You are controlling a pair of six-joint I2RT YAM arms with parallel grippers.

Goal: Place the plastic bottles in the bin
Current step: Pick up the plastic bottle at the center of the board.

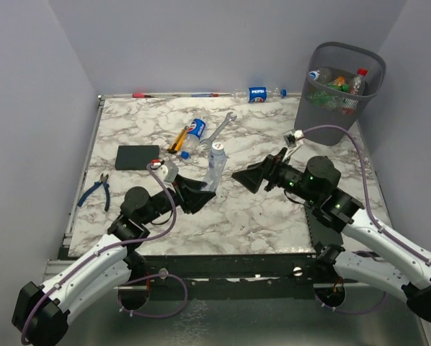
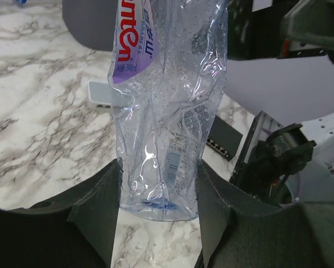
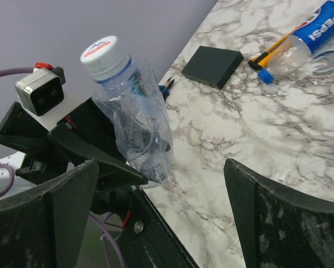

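**A:** What does your left gripper have hold of?

**B:** You have it clamped on the lower part of a crumpled clear bottle, with one finger on each side near the base. The bottle stands upright, white cap on top, over the middle of the desk. Its base is well clear of the marble.

**A:** And your right gripper?

**B:** Its jaws stand wide apart and grip nothing. It faces the clear bottle from the right, near it but apart from it.

**A:** Where is the bin?

**B:** At the far right corner, well apart from both of your grippers. Several bottles already lie inside it, clear and green ones, and one has a red cap.

**A:** Which bottles are outside it?

**B:** A Pepsi bottle lies on its side on the desk behind the clear bottle. It is just beside a yellow utility knife on its left, and a silver wrench lies on its right. A second Pepsi bottle lies along the far edge, near the bin.

**A:** Anything else on your desk?

**B:** A flat black block sits left of the utility knife. Blue-handled pliers lie near the left edge.
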